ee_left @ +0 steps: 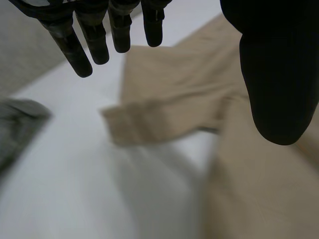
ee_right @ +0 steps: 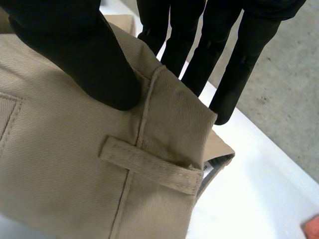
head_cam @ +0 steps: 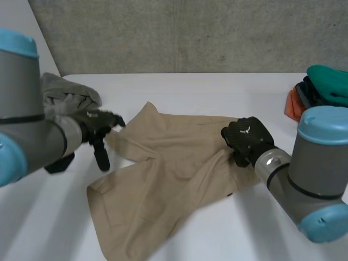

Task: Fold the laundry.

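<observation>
Khaki twill shorts (head_cam: 174, 179) are spread on the white table (head_cam: 217, 89), with the long axis laid aslant. The waistband is turned toward the right hand (head_cam: 246, 138). The two legs are pointed away from it, one toward the left hand (head_cam: 98, 128), the other toward the table's near edge. The waistband is pinched beside a belt loop (ee_right: 149, 164), between the right thumb (ee_right: 84, 59) and the straight fingers (ee_right: 239, 64) behind it. The left hand is held open, fingers straight, at the farther leg's hem. A grey cloth (head_cam: 65, 95) is seen behind the left hand, and a pile of clothes (head_cam: 321, 89) lies at the table's right edge.
</observation>
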### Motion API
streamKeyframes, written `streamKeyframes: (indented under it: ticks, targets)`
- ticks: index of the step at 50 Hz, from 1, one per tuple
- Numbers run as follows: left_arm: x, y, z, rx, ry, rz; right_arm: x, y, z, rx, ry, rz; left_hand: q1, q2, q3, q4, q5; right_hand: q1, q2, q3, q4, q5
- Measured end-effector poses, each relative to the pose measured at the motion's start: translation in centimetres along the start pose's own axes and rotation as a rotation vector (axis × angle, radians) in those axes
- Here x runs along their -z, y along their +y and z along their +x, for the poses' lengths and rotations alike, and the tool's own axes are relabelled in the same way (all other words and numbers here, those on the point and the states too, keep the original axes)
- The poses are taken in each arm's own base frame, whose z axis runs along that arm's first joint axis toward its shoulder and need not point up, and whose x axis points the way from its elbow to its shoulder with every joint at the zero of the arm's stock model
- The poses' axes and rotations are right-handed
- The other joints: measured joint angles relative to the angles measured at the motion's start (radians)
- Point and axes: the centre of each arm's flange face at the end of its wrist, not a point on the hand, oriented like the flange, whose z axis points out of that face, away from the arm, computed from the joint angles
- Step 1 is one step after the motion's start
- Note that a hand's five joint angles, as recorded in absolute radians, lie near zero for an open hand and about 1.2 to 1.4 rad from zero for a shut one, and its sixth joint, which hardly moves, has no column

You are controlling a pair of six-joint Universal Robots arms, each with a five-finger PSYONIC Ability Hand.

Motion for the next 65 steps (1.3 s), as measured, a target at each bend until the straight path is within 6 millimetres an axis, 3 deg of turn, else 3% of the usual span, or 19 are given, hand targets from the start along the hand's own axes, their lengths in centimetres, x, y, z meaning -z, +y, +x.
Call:
streamKeyframes:
  ticks: [6, 14, 35, 39, 41, 42, 46, 51, 60, 65]
  targets:
    - [2.4, 3.4, 2.2, 0.072, 0.126, -0.102, -1.7, 0.0, 0.7, -0.107, 0.04, -0.014, 0.0, 0.0, 0.0, 0.0, 0.0, 0.0, 0.0, 0.0, 0.0, 0.0]
    - [3.5, 6.4, 4.1, 0.09, 0.188, -0.156, -2.7, 0.2, 0.6, -0.158, 0.085, -0.043, 0.0, 0.0, 0.0, 0.0, 0.0, 0.0, 0.0, 0.0, 0.0, 0.0]
    - [3.1, 8.6, 7.3, 0.047, 0.249, -0.139, -4.0, 0.0, 1.5, -0.196, 0.15, -0.036, 0.172, 0.163, 0.156, 0.172, 0.145, 0.0, 0.0, 0.0, 0.0, 0.0]
    - [3.3, 8.6, 7.9, 0.033, 0.264, -0.137, -4.1, 0.0, 1.6, -0.199, 0.156, -0.036, 0.459, 0.459, 0.433, 0.449, 0.421, 0.0, 0.0, 0.0, 0.0, 0.0]
    - [3.2, 8.7, 8.2, 0.023, 0.265, -0.137, -4.0, 0.0, 1.7, -0.199, 0.158, -0.039, 0.716, 0.812, 0.8, 0.819, 0.784, 0.0, 0.0, 0.0, 0.0, 0.0]
    - [3.2, 8.7, 8.3, 0.02, 0.263, -0.137, -3.9, 0.0, 1.7, -0.199, 0.158, -0.041, 0.75, 0.887, 0.867, 0.886, 0.851, 0.0, 0.0, 0.0, 0.0, 0.0]
    - [2.9, 8.6, 8.4, 0.012, 0.257, -0.143, -3.4, -0.2, 1.7, -0.184, 0.153, -0.057, 0.818, 0.981, 0.972, 0.992, 0.96, 0.0, 0.0, 0.0, 0.0, 0.0]
    - [3.1, 8.5, 8.3, 0.003, 0.26, -0.167, -0.9, -0.1, 1.3, -0.045, 0.091, -0.151, 0.898, 0.988, 0.978, 0.998, 0.965, 0.0, 0.0, 0.0, 0.0, 0.0]
    - [5.0, 8.6, 7.5, -0.118, 0.31, -0.22, 8.8, 3.0, -0.5, 0.53, -0.27, -0.404, 0.904, 0.989, 0.978, 0.998, 0.965, 0.0, 0.0, 0.0, 0.0, 0.0]
    - [5.8, 9.1, 7.5, -0.223, 0.35, -0.26, 11.1, 3.6, -0.7, 0.609, -0.334, -0.409, 0.904, 0.989, 0.978, 0.998, 0.965, 0.0, 0.0, 0.0, 0.0, 0.0]
